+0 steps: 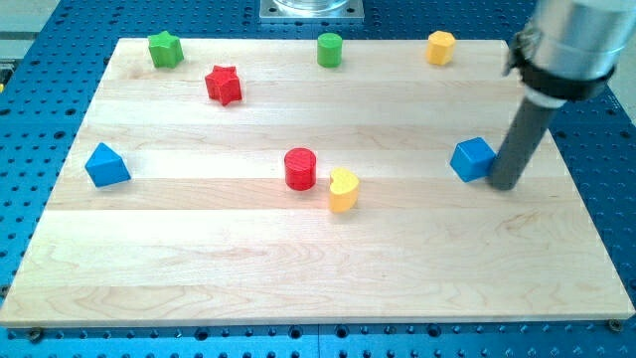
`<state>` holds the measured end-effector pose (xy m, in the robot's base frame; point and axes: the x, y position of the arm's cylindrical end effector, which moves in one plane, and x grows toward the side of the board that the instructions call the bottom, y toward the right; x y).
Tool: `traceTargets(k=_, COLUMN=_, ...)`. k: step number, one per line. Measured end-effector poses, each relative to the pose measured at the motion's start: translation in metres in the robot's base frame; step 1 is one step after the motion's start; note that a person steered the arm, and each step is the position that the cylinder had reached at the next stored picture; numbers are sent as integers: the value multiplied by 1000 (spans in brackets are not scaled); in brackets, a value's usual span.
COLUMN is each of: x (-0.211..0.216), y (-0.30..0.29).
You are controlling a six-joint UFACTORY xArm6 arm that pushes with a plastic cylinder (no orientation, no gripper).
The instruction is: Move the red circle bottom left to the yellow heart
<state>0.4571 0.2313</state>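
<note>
The red circle (pixel 300 168) stands near the middle of the wooden board. The yellow heart (pixel 343 189) sits just to its lower right, almost touching it. My tip (pixel 504 185) is far off at the view's right, right beside the blue cube (pixel 473 158), on that cube's right side. The tip is well apart from the red circle and the yellow heart.
A red star (pixel 225 85), green star (pixel 165 49), green cylinder (pixel 329 49) and yellow hexagon-like block (pixel 440 47) lie along the view's top. A blue triangle block (pixel 105 165) is at the left. The board (pixel 199 278) lies on a blue perforated table.
</note>
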Motion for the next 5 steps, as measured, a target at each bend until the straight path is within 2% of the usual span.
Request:
traceTargets(k=1, x=57, y=-32)
traceTargets(k=2, x=31, y=-61)
traceTargets(k=3, x=4, y=-37)
traceTargets(k=4, x=5, y=-37)
traceTargets(k=5, x=-17, y=-102)
